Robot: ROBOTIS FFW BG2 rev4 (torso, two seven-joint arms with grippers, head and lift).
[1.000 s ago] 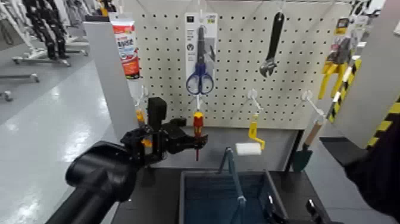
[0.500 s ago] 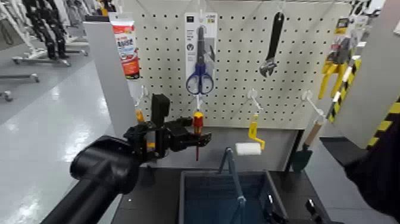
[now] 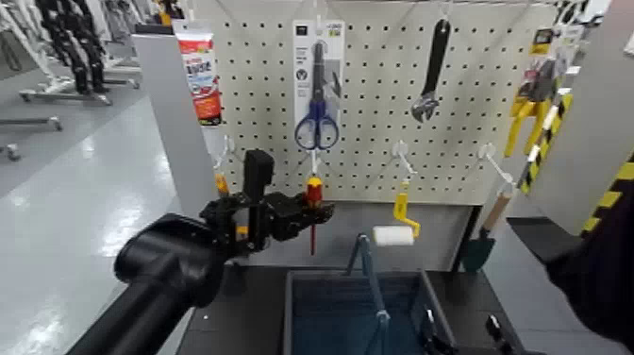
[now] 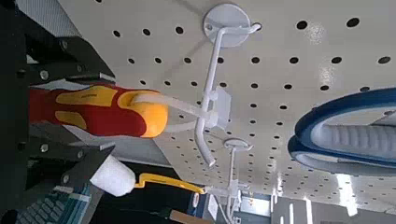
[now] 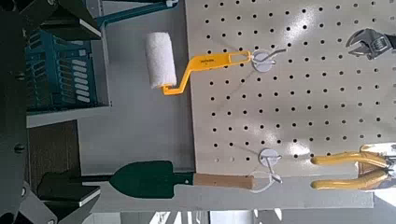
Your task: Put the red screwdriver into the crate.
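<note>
The red screwdriver (image 3: 313,196) hangs upright from a hook on the white pegboard, with its thin shaft pointing down. My left gripper (image 3: 309,210) is at its handle, with the jaws on either side of it. In the left wrist view the red and yellow handle (image 4: 93,107) lies between the dark fingers (image 4: 56,56), still on its hook (image 4: 207,112). The dark blue-grey crate (image 3: 294,312) stands below on the table, with its swing handle (image 3: 368,269) raised. My right gripper (image 3: 460,335) waits open at the crate's right side, low in the head view.
Blue-handled scissors (image 3: 317,94), a black wrench (image 3: 432,71), a yellow-handled paint roller (image 3: 396,227), a green trowel (image 3: 481,247) and yellow pliers (image 3: 528,109) hang on the pegboard. A tube (image 3: 200,71) hangs on the left post. Striped hazard tape (image 3: 613,194) shows at right.
My left gripper has moved a little right, closing in on the screwdriver's handle. The screwdriver still hangs on its hook. The right arm has not moved.
</note>
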